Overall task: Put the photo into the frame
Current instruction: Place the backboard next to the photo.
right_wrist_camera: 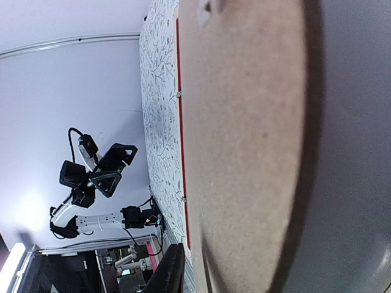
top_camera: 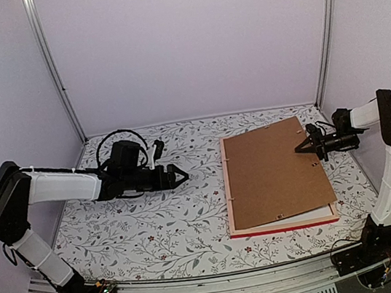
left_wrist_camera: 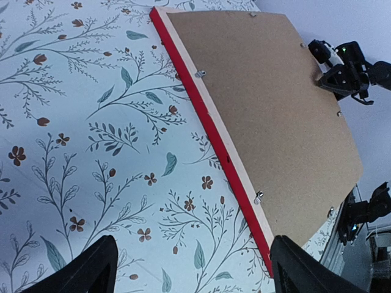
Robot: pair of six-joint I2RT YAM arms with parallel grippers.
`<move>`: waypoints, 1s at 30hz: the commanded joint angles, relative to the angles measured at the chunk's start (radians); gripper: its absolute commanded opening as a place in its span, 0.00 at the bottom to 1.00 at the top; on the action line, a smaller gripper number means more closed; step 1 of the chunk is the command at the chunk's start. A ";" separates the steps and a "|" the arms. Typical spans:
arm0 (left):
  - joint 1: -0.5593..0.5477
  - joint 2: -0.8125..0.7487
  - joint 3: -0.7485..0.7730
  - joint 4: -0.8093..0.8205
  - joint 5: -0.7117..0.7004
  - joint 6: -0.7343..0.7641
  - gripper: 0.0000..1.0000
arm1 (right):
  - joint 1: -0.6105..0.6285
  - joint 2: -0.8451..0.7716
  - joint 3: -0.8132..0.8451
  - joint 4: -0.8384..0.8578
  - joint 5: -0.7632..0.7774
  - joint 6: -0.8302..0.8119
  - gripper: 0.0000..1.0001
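Note:
The frame [top_camera: 227, 193] lies face down at the right of the table, with its pale wood back up and its red edge showing; it also shows in the left wrist view [left_wrist_camera: 211, 122] and the right wrist view [right_wrist_camera: 181, 122]. A plain brown backing board [top_camera: 273, 172] lies skewed on top of it. The photo is hidden. My right gripper [top_camera: 304, 147] is at the board's right edge and opening; the board [right_wrist_camera: 244, 122] fills its wrist view. My left gripper [top_camera: 179, 175] is open and empty, low over the table left of the frame [left_wrist_camera: 192, 271].
The floral tablecloth [top_camera: 155, 219] covers the table. Small metal tabs [left_wrist_camera: 199, 74] stick out along the frame's back. White walls and metal posts [top_camera: 59, 71] enclose the table. The right gripper [left_wrist_camera: 342, 76] shows in the left wrist view.

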 commanded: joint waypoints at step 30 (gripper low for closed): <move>-0.013 0.026 0.003 -0.007 -0.009 0.000 0.89 | 0.116 -0.007 0.117 -0.138 0.404 0.022 0.67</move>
